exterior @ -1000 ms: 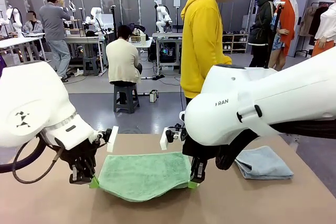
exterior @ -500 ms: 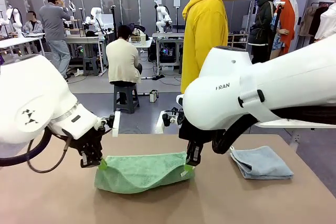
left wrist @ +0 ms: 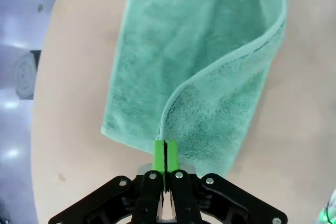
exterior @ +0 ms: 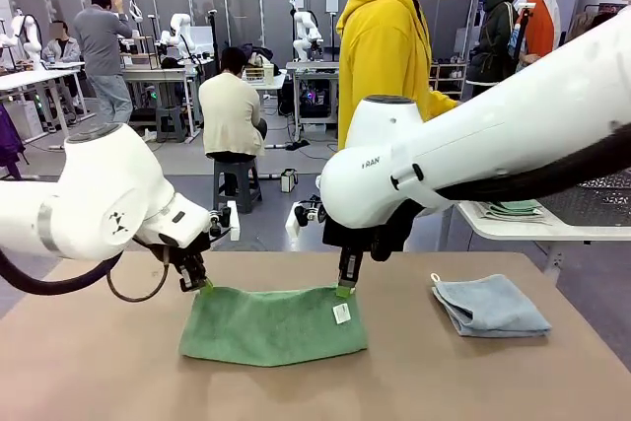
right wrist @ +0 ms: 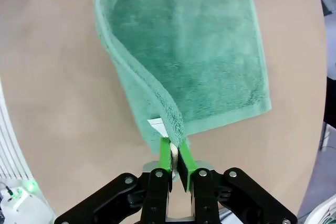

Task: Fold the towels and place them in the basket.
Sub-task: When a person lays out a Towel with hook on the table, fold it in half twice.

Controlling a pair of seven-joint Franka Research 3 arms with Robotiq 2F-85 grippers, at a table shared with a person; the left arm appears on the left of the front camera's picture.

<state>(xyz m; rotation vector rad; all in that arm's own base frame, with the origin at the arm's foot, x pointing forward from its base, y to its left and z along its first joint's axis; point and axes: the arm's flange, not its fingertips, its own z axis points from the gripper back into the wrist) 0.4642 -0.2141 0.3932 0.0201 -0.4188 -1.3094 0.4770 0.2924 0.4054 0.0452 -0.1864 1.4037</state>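
- Grip on the green towel (exterior: 271, 324) is shared, each arm pinching one far corner of its upper layer.
- Left gripper (exterior: 202, 286) is closed tight on the far-left corner. In the left wrist view its green pads (left wrist: 159, 155) meet with nothing but the hem between them.
- Right gripper (exterior: 345, 288) is clamped on the far-right corner. In the right wrist view its pads (right wrist: 165, 153) stand a sliver apart, with the thick rolled hem between them.
- Green towel is still being doubled over in the middle of the brown table (exterior: 99, 372), between the two arms. The folded edge faces the robot's side and the open edges face the far side.
- The lower layer rests flat. The upper layer is still held up over it by its two gripped corners, so the far edge dips slightly between them.
- A small white label (exterior: 342, 313) sits on the upper layer near the right end, just beside the right gripper's hold.
- The blue-grey towel (exterior: 490, 305) lies folded at the right of the table, well apart from the green one, with no gripper touching it. A small loop shows at its far-left corner.
- A person in a yellow hoodie (exterior: 385, 56) stands at the far side of the table.
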